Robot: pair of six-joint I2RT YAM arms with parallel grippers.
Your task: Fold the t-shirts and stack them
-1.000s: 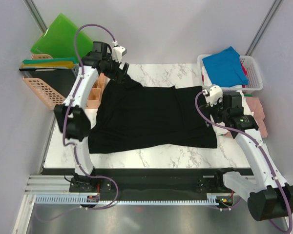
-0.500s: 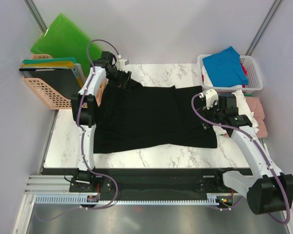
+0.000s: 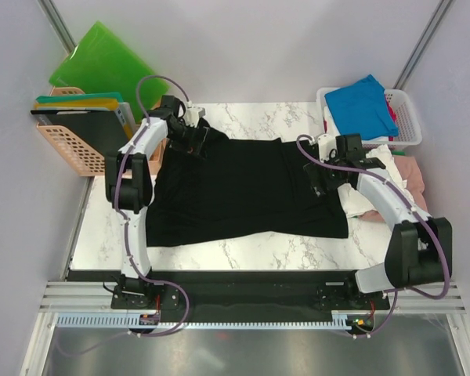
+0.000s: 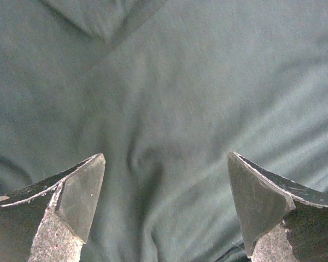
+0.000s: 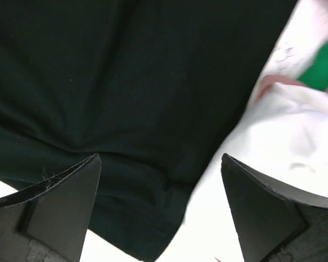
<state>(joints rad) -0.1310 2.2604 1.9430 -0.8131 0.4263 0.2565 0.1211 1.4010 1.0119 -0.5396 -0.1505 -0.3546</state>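
A large black t-shirt point(image 3: 243, 188) lies spread across the middle of the marble table. My left gripper point(image 3: 198, 141) hovers open over its far left corner. In the left wrist view only wrinkled dark cloth point(image 4: 169, 98) shows between the wide-apart fingers point(image 4: 79, 196). My right gripper point(image 3: 314, 174) is open above the shirt's right edge. In the right wrist view the black shirt's corner point(image 5: 126, 82) lies between the spread fingers point(image 5: 262, 207), with white cloth point(image 5: 295, 131) and a bit of green cloth point(image 5: 322, 65) beside it. A bright blue t-shirt point(image 3: 363, 106) tops the basket at the far right.
A white basket point(image 3: 408, 117) holds the blue shirt at the back right. White and pink cloth point(image 3: 403, 174) is piled at the table's right edge. Stiff green boards point(image 3: 102, 63) lean behind an orange basket point(image 3: 66, 145) at the back left.
My left arm has folded in and its gripper has come down onto the shirt's far left corner. My right gripper has swung left, over the shirt's right edge. Both stay open.
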